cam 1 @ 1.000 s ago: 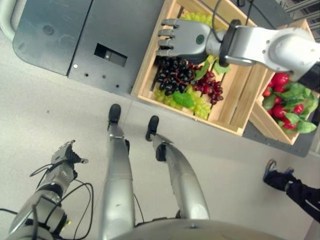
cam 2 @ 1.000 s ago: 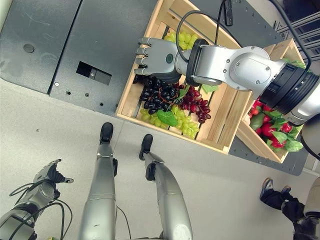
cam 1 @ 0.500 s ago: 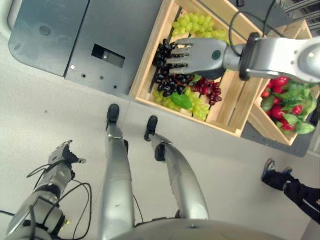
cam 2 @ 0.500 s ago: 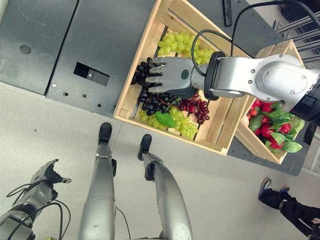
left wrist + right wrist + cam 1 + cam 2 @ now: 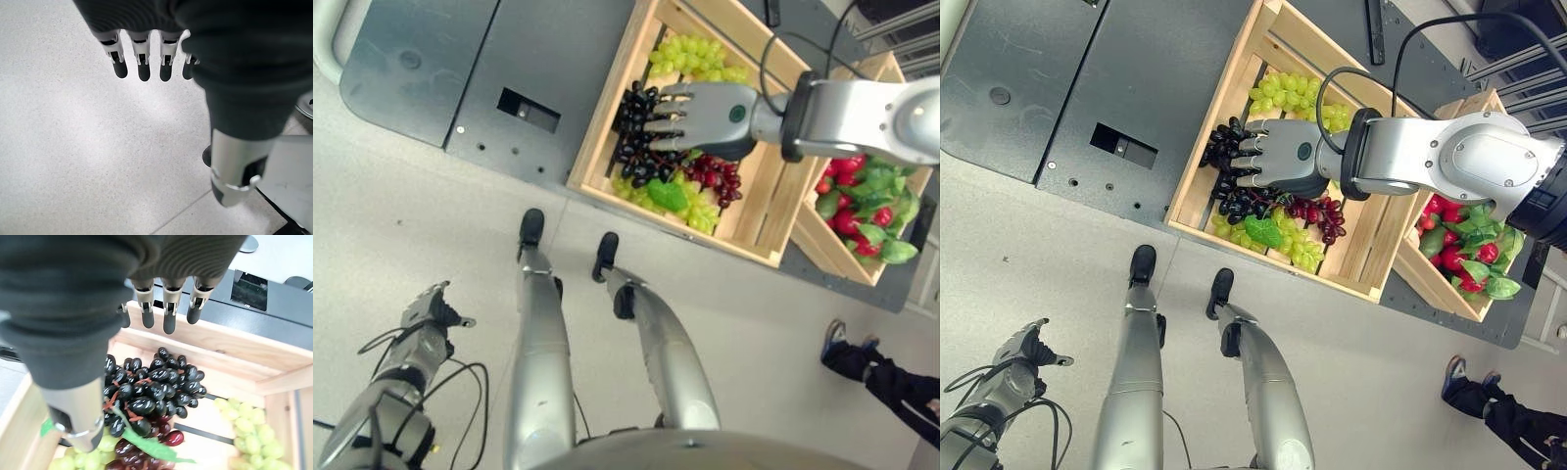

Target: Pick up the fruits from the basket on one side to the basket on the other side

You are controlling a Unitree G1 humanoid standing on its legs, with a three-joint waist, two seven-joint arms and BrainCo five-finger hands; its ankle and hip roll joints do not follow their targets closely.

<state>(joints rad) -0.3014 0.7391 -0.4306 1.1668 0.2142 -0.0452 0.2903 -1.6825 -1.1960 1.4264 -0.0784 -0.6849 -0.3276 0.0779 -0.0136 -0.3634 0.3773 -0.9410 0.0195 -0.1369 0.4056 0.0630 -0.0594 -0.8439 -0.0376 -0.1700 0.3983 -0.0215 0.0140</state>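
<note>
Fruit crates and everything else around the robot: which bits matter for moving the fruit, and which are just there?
Part of the job:
black grapes
green grapes
red grapes
near wooden crate
far wooden crate with red fruit
right robot hand, open above the black grapes

Just there:
dark platform
left robot hand, idle
a person's shoes
</note>
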